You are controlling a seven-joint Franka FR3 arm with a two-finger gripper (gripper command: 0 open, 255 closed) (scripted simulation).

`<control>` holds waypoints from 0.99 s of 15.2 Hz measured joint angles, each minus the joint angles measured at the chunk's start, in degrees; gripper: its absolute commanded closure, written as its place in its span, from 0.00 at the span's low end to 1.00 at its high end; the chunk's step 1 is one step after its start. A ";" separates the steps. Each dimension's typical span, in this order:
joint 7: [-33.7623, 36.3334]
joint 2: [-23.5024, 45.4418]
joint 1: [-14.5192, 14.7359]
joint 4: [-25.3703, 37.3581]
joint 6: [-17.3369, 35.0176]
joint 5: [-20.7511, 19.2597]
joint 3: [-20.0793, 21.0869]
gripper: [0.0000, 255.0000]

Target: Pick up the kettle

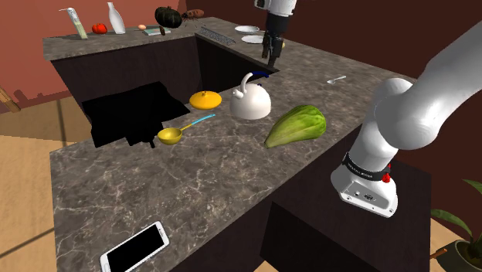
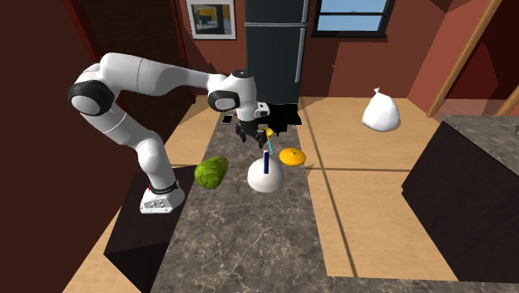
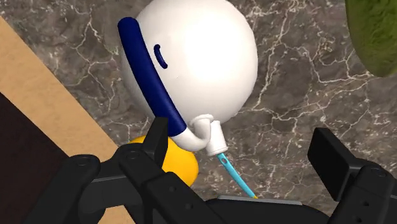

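Kettle (image 1: 251, 99), white with a blue handle, sits on the marble counter (image 1: 193, 178), 1 green vegetable (image 1: 296, 125) at its 4 o'clock in the shoulder view. Gripper (image 1: 272, 54) hovers at its 1 o'clock, spread wide and empty. Descent, grasp and lift all remain.

The dark veined marble counter (image 1: 193, 178) is lit evenly and fairly brightly. The white round kettle with a blue handle (image 3: 203, 57) is shaded softly at its rim. A pale sheen is seen on the white arm (image 1: 417, 108).

Shoulder view from behind the stand (image 1: 347, 239), second exterior opposite, wrist close above shared kettle (image 3: 197, 60)
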 measured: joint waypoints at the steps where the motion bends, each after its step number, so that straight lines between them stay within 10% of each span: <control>1: -3.57 2.20 1.45 1.12 0.99 1.31 -1.26 0.00; 9: -31.99 18.57 10.30 7.85 6.92 15.01 -7.81 0.00; 15: -36.10 21.79 10.78 6.33 10.69 18.10 -8.23 0.00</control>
